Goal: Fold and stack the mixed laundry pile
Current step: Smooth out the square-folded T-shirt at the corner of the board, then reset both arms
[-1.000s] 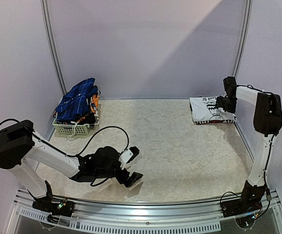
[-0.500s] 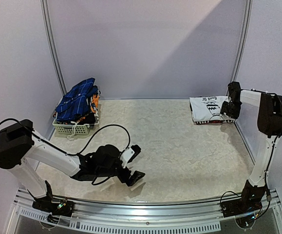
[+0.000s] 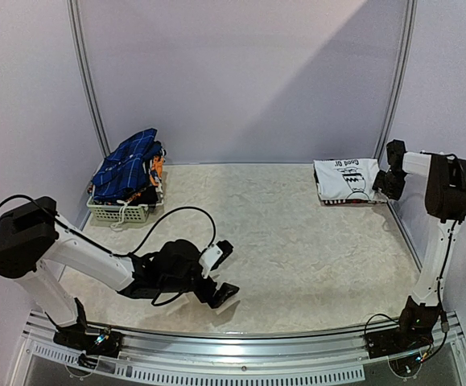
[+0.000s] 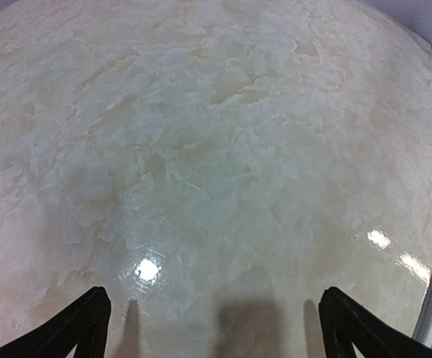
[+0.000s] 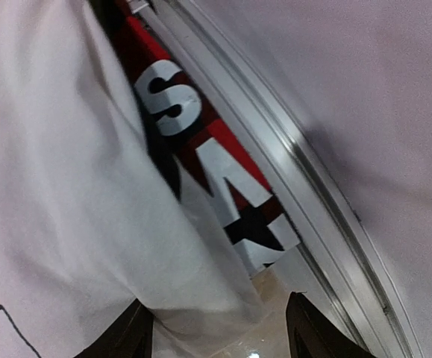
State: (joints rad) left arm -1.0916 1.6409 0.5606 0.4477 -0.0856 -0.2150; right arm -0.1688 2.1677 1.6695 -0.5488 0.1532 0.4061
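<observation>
The folding seems to stand between garments: at the far right of the counter (image 3: 281, 241) a folded white T-shirt (image 3: 344, 179) with a dark drawing lies on top of the red-and-black plaid shirt (image 5: 216, 171), whose white block letters show from under its edge in the right wrist view, close against the metal rail at the wall. The right end effector (image 3: 391, 182) sits just beside the right edge of this stack, its jaws partly apart; the T-shirt's corner lies near the gap, but nothing looks pinched. The left end effector (image 3: 223, 271) hovers low over bare counter near the front, spread wide and empty, which the left wrist view confirms. The rest of the laundry, the blue checked cloth (image 3: 128, 163) uppermost, is heaped in the white lattice basket (image 3: 120, 212) at the far left. The likely next step is to fetch that cloth: the left arm is nearer, and it should pinch the top layer only, lift it clear of the basket and lay it flat mid-counter for both arms to fold
</observation>
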